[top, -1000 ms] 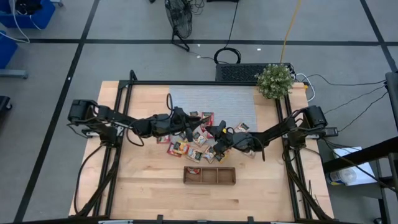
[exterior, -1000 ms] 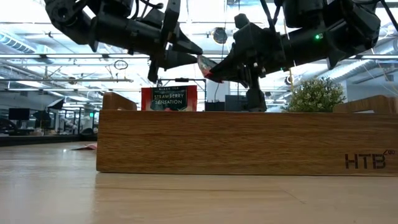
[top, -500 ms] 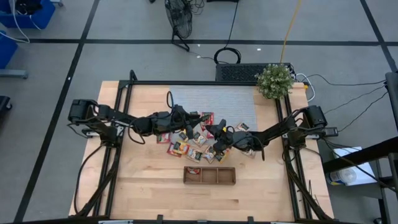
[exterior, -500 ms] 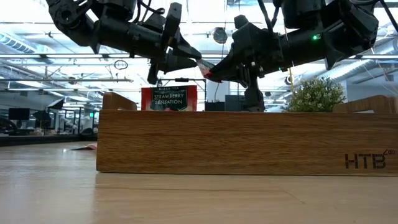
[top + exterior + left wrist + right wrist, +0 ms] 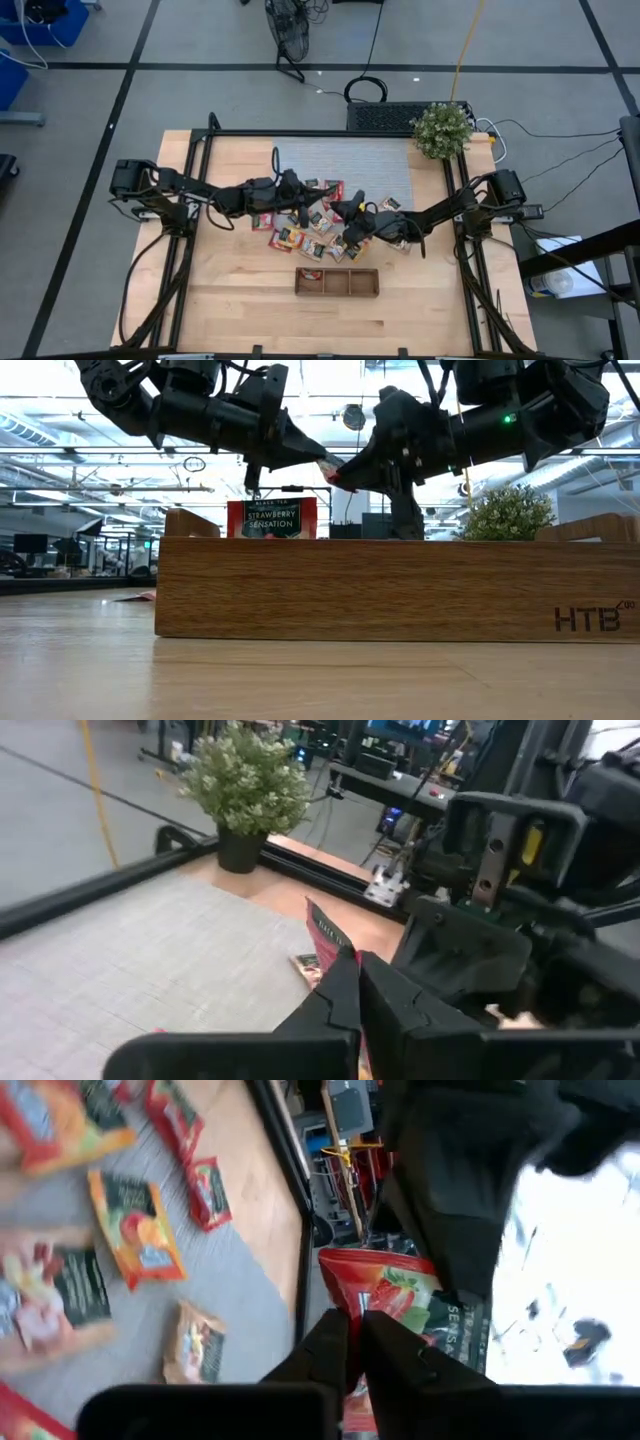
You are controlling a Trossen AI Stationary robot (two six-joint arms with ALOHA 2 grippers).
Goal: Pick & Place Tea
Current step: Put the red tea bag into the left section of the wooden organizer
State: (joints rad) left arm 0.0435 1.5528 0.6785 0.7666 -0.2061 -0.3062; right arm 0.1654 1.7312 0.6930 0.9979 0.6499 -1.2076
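A red tea packet (image 5: 330, 467) hangs in the air above the table's middle, between my two grippers, which meet tip to tip. My left gripper (image 5: 318, 458) reaches in from the table's left and is shut on it. My right gripper (image 5: 340, 478) comes from the table's right and is shut on it too. Several more tea packets (image 5: 300, 232), red, orange-yellow and pale, lie flat on the grey mat (image 5: 340, 160) and the wood below the grippers. The wooden tray (image 5: 337, 282) sits nearer the table's near edge. My left gripper pinches one edge of the red packet (image 5: 333, 948) between its two fingers, coming roughly level from the table's left. The packet stands out past the fingertips, clear of the table. My right gripper pinches the packet's opposite edge (image 5: 372, 1302) between its two fingers, slanting in from the table's right. The packet's printed face (image 5: 405, 1295) spreads beyond the fingertips, lifted clear of everything below.
A potted plant (image 5: 441, 130) stands at the table's far right corner. One red packet (image 5: 272, 518) shows upright beyond the tray's near wall (image 5: 400, 590). Black frame rails (image 5: 190, 200) run along both sides of the table. Bare wood lies in front of the tray.
My left gripper, open a moment ago beside the raised packet, has shut on the packet's edge. My right gripper has kept its hold and its place, and the packet has stayed at the same height.
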